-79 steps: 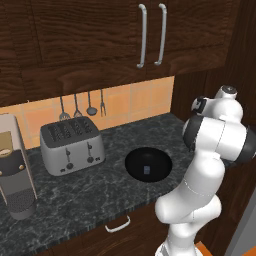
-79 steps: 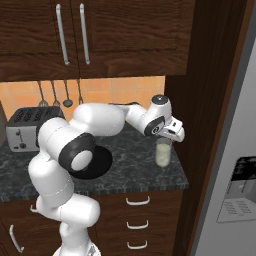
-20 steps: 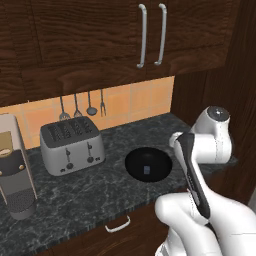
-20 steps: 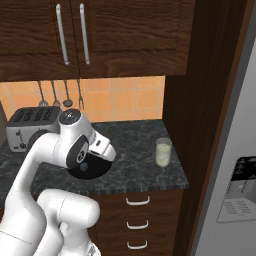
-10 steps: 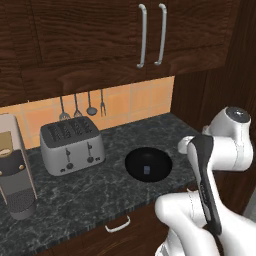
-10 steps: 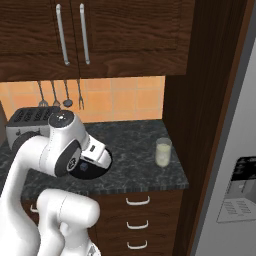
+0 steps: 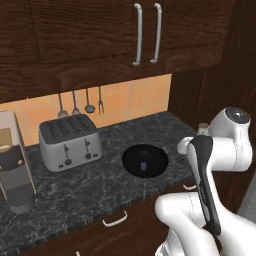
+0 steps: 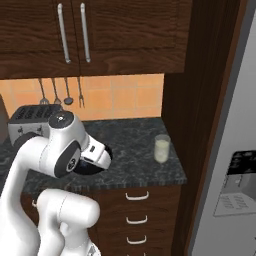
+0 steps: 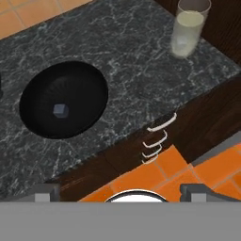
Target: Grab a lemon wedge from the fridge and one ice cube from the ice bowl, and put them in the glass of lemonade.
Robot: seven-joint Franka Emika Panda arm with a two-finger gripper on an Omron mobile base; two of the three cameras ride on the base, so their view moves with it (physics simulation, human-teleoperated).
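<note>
Lying in ice bowl [image 9: 63,100], ice cube [image 9: 59,111] above left finger [image 9: 46,193].

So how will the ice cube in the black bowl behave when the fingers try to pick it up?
The ice cube looks tiny and glossy, so probably light and slippery. Lying at the bottom of the curved ice bowl, it may skid aside rather than tip.

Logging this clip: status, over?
Gripper open, empty, off the counter. Tiny pale ice cube in round black bowl. Clear glass of creamy-yellow lemonade unobstructed.
</note>
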